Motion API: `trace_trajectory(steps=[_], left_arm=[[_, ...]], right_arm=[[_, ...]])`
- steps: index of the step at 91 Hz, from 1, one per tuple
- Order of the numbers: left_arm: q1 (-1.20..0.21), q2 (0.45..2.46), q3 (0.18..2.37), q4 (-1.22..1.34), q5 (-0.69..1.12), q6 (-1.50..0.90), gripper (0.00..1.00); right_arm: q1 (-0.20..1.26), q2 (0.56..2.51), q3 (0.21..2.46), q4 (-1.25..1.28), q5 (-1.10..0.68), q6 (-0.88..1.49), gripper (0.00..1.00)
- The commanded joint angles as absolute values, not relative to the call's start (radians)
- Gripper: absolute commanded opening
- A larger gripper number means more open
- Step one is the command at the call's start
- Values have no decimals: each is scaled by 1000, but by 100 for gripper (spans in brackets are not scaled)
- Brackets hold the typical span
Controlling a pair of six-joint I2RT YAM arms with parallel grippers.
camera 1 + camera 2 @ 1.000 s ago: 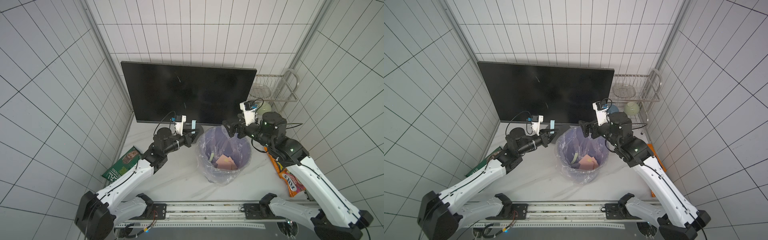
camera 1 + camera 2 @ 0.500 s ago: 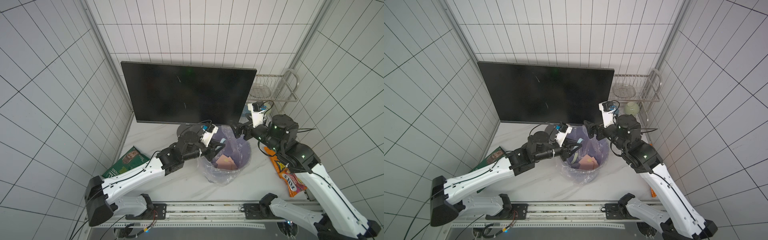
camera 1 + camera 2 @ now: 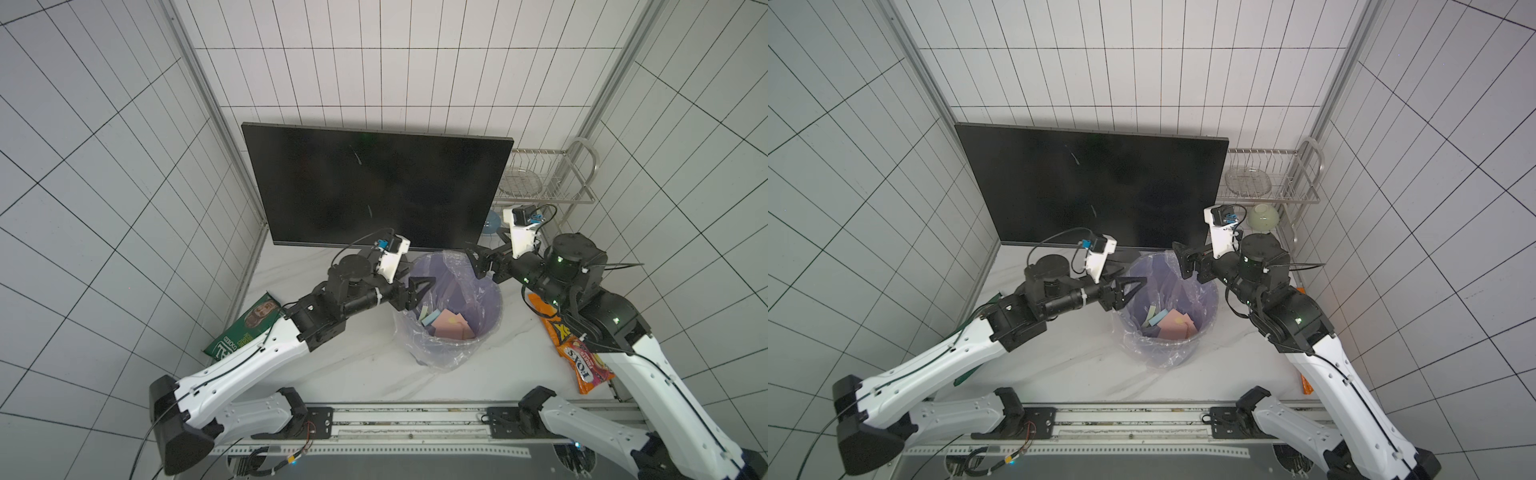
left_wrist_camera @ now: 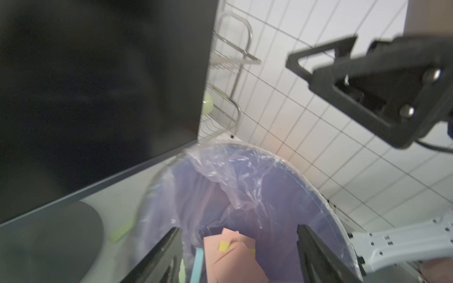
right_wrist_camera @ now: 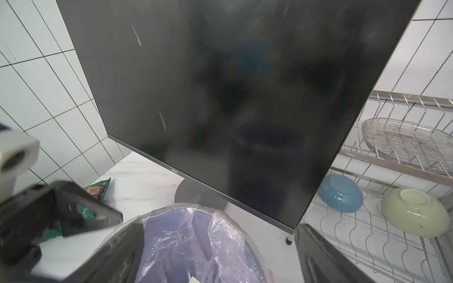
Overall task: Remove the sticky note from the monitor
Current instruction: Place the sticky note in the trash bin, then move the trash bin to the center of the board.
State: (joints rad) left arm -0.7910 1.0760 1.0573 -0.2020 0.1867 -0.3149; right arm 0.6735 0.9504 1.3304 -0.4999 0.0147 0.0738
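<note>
- Green snack packet (image 3: pixel 245 328) lies flat on the white marble table (image 3: pixel 365 370) at the far left, partly under the left arm.
- Left claw (image 3: pixel 422 291) hangs over the near-left rim of the purple bin (image 3: pixel 478 297). In the left wrist view its two fingers (image 4: pixel 166 254) stand wide apart with nothing between them.
- Monitor (image 3: pixel 374 191) stands upright at the back against the tiled wall, its dark screen facing the arms. Two pale streaks mark the glass, and its grey disc stand sits just behind the bin.
- Sticky notes (image 3: pixel 451 326), mostly pink with a blue one and a pale one at the left edge, lie inside the bin, which is lined with a clear plastic bag.
- Right claw (image 3: pixel 478 264) hovers over the far-right rim of the bin, pointing toward the monitor. Its fingers (image 5: pixel 326 259) are spread wide and grip nothing.
- Wire dish rack (image 3: pixel 548 178) stands right of the monitor. A blue bowl (image 5: pixel 339 193) and a green bowl (image 5: pixel 414 212) sit upturned on its lower shelf.
- Orange sweet bag (image 3: pixel 582 361) lies on the table at the far right, partly under the right arm.
</note>
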Motion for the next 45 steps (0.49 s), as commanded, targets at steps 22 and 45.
trace_trajectory(steps=[22, 45], left_arm=[[-447, 918, 824, -142, 310, -508, 78], [-452, 990, 743, -134, 351, -561, 76]], right_arm=[[667, 923, 1316, -589, 82, 37, 99], [661, 931, 1329, -631, 117, 19, 99]])
